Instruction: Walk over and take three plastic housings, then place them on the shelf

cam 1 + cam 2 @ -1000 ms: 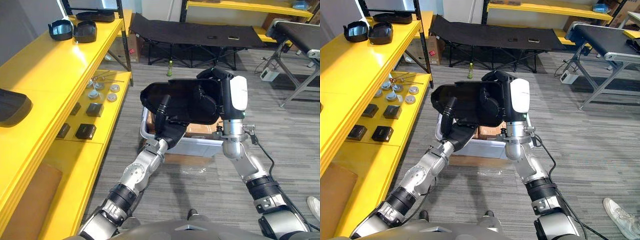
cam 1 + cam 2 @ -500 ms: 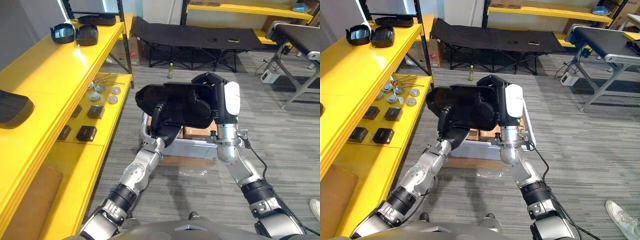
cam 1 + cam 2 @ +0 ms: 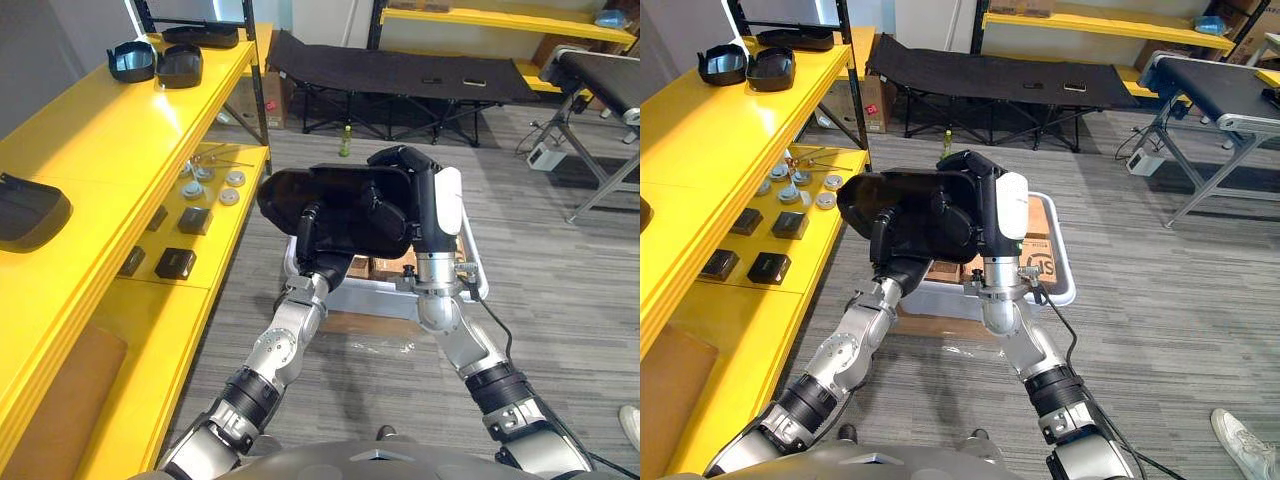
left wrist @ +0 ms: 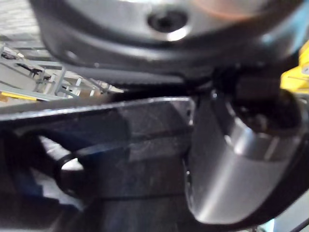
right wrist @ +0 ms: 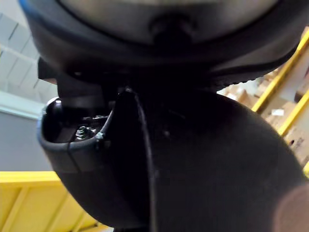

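A large black plastic housing point(image 3: 345, 205) hangs in the air in front of me, held between both hands over a white bin point(image 3: 472, 288). My right hand point(image 3: 448, 205), with its white back cover, is shut on the housing's right end, fingers curled over the top edge. Under the housing's left part, my left hand point(image 3: 308, 232) has its fingers curled against the underside. The housing's dark shell point(image 5: 203, 159) sits right against the right palm. The yellow shelf point(image 3: 120, 135) runs along my left; three black housings point(image 3: 158, 62) lie at its far end and one point(image 3: 28, 210) lies near me.
The bin holds cardboard boxes point(image 3: 385, 266). The lower yellow shelf carries small black blocks point(image 3: 172, 263) and round metal parts point(image 3: 208, 180). A black cot point(image 3: 400, 70) stands at the back. A conveyor point(image 3: 600, 80) is at the far right. Grey floor lies around the bin.
Both hands have carried the housing a little leftward over the bin. The left hand's fingers have curled in from straight. The camera view has shifted too.
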Available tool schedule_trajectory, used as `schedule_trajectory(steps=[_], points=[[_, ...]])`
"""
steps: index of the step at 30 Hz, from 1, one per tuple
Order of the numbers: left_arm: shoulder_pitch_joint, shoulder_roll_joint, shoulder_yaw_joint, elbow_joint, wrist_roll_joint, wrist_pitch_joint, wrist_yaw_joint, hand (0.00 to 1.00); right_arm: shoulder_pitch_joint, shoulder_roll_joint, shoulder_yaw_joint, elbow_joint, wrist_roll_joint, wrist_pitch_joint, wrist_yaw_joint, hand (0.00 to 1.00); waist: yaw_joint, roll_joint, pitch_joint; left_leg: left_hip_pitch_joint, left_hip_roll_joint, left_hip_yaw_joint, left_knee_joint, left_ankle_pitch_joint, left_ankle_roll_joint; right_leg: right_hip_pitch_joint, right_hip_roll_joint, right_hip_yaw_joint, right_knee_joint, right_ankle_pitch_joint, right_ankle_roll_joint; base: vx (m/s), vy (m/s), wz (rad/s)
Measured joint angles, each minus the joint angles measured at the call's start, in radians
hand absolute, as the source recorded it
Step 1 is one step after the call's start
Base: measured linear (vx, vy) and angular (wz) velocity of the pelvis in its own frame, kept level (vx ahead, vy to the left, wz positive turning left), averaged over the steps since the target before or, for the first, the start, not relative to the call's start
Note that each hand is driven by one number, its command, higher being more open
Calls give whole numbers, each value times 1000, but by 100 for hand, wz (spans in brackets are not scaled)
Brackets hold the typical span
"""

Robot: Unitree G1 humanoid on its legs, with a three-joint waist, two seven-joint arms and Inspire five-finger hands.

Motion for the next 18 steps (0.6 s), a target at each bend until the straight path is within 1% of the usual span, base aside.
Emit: schedule_trajectory(steps=[4, 6, 10, 11, 13, 14, 16, 17, 18], points=[[6, 3, 1, 0, 2, -29, 0, 0, 50, 0, 7, -2, 45, -17, 21, 100, 1, -15, -8, -3, 0, -2, 0, 0, 0, -1, -1, -4, 0, -1, 0, 0, 0, 0], [6, 2, 2, -1, 15, -48, 0, 0, 70, 0, 12, -1, 57, -17, 27, 100, 2, -16, -9, -4, -1, -3, 0, 0, 0, -1, -1, -5, 0, -1, 0, 0, 0, 0], [6, 0, 18, -10, 132, -62, 9, 0, 105, 4, 25, -1, 153, -12, 30, 100, 3, -16, -9, -5, -1, -6, 0, 0, 0, -1, -2, -7, 1, -1, 0, 0, 0, 0], [6, 0, 20, -28, 174, -68, 35, 0, 107, 11, 24, -1, 173, -9, 29, 100, 2, -16, -9, -6, -1, -6, 0, 0, 0, -1, -2, -7, 1, -1, 0, 0, 0, 0], [12, -13, 49, -82, 320, -70, 109, 0, 107, 33, 20, -12, 232, 11, 31, 100, -2, -16, -9, -6, -1, -4, 0, 0, 0, -4, -1, -7, 2, -2, -1, 0, 0, 0], [12, -18, 55, -93, 364, -70, 129, 0, 107, 37, 18, -15, 243, 18, 31, 100, -2, -16, -9, -6, -1, -3, 0, 0, 0, -5, -1, -7, 3, -2, -1, 0, 0, 0], [12, -24, 67, -137, 541, -69, 211, 0, 118, 42, -1, -42, 277, 68, 35, 100, -2, -16, -9, -6, -1, -3, 0, 0, 0, -5, -1, -7, 3, -2, -1, 0, 0, 0], [12, -27, 72, -146, 598, -67, 237, 0, 120, 43, -7, -45, 288, 77, 41, 100, -2, -16, -9, -6, -1, -3, 0, 0, 0, -6, -1, -7, 3, -2, -1, 0, 0, 0], [12, -38, 81, -151, 709, -65, 275, 0, 123, 47, -16, -50, 314, 89, 55, 100, -3, -16, -9, -6, -2, -2, 0, 0, 0, -6, -1, -7, 3, -2, -1, 0, 0, 0]])
